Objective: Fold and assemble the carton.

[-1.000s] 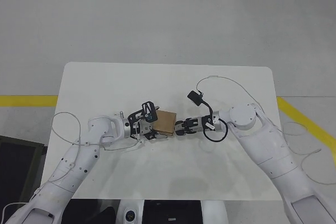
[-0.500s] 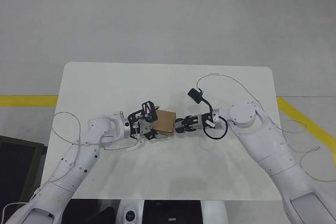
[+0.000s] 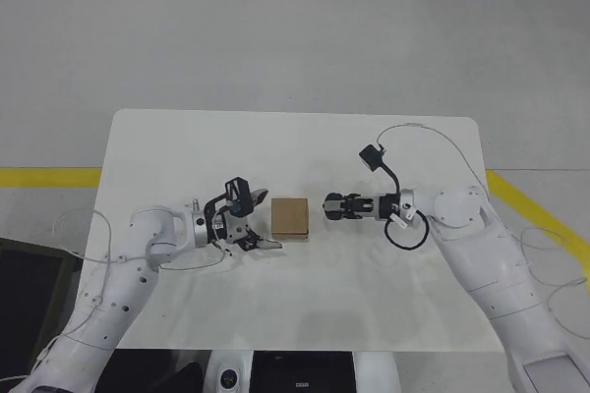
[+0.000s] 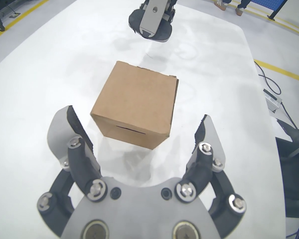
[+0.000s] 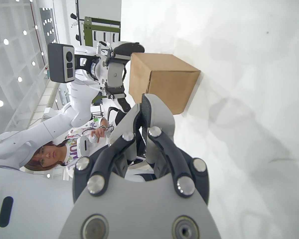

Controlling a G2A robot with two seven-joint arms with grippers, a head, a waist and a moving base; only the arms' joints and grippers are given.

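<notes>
The closed carton [image 3: 291,218] stands on the desk [image 3: 374,295], and no arm touches it. The left gripper [image 3: 265,219] is just beside it with jaws spread wide. The right gripper [image 3: 327,207] is near its opposite side, jaws pressed together.

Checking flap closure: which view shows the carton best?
Left wrist view: the carton sits centred and unobstructed, with its closed top and slotted side face both visible. In the top view the carton is small, top face and a thin strip of its front side only. The right wrist view shows two sides, partly hidden behind the right gripper.
</notes>
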